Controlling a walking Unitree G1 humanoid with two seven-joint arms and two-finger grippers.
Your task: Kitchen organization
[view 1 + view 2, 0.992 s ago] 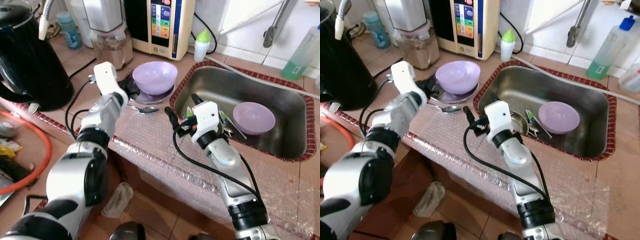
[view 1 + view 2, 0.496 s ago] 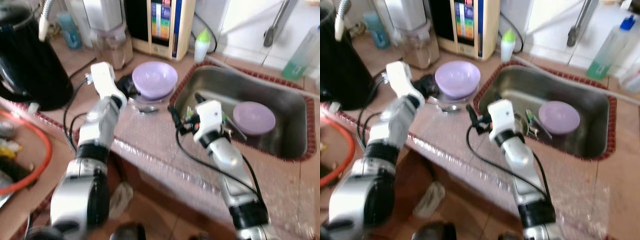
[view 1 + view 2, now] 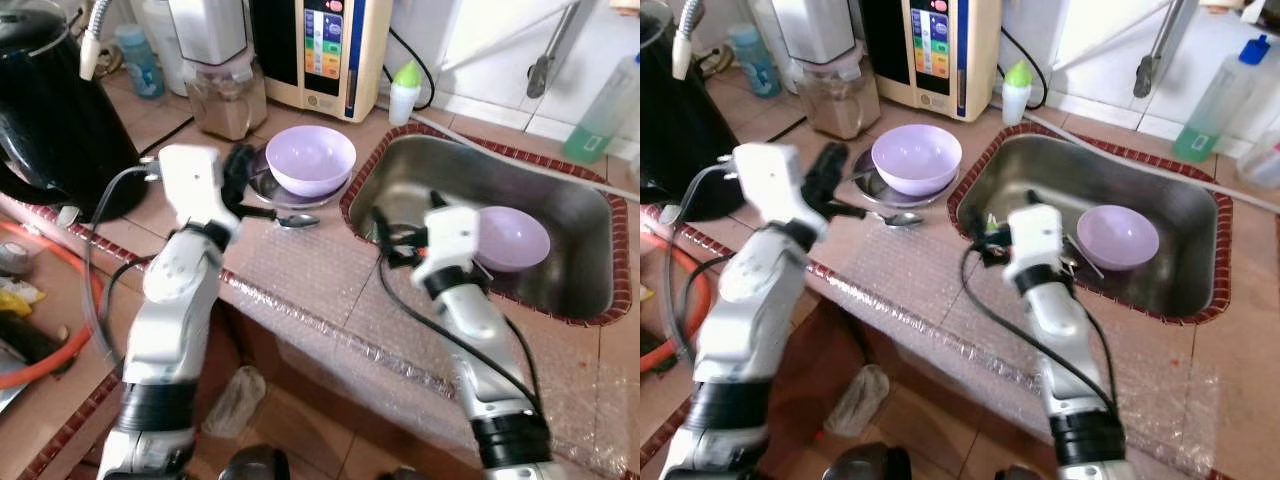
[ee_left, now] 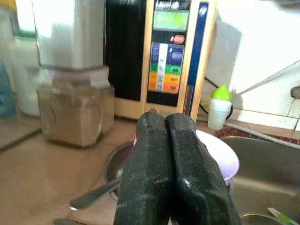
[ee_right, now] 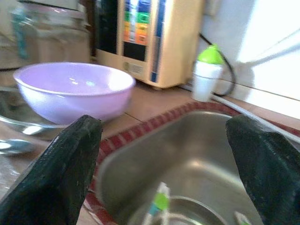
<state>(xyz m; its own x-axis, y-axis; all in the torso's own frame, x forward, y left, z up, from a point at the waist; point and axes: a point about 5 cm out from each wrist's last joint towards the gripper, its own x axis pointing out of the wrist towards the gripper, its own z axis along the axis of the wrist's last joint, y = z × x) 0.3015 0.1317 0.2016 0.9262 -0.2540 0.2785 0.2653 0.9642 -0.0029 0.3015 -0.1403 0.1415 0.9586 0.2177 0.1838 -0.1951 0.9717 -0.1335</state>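
Observation:
A lilac bowl (image 3: 310, 158) rests on a metal dish (image 3: 262, 186) on the counter, with a metal spoon (image 3: 296, 220) lying in front of it. A second lilac bowl (image 3: 511, 238) sits in the steel sink (image 3: 450, 168) beside some cutlery. My left gripper (image 3: 240, 172) hovers just left of the counter bowl; in the left wrist view its fingers (image 4: 154, 154) are pressed together and hold nothing. My right gripper (image 3: 388, 240) hangs over the sink's left side, fingers (image 5: 61, 183) spread wide, with a green-tipped utensil (image 5: 159, 201) below.
A black kettle (image 3: 55, 110) stands at the far left, with a blender jar (image 3: 225, 95), a water ioniser (image 3: 320, 50) and a small green-capped bottle (image 3: 403, 90) along the back. A green soap bottle (image 3: 605, 105) is behind the sink. Bubble wrap (image 3: 330, 290) covers the counter's front.
My left arm has drawn back to the left, away from the counter bowl. My right gripper has shifted right, from the sink's rim to over its basin.

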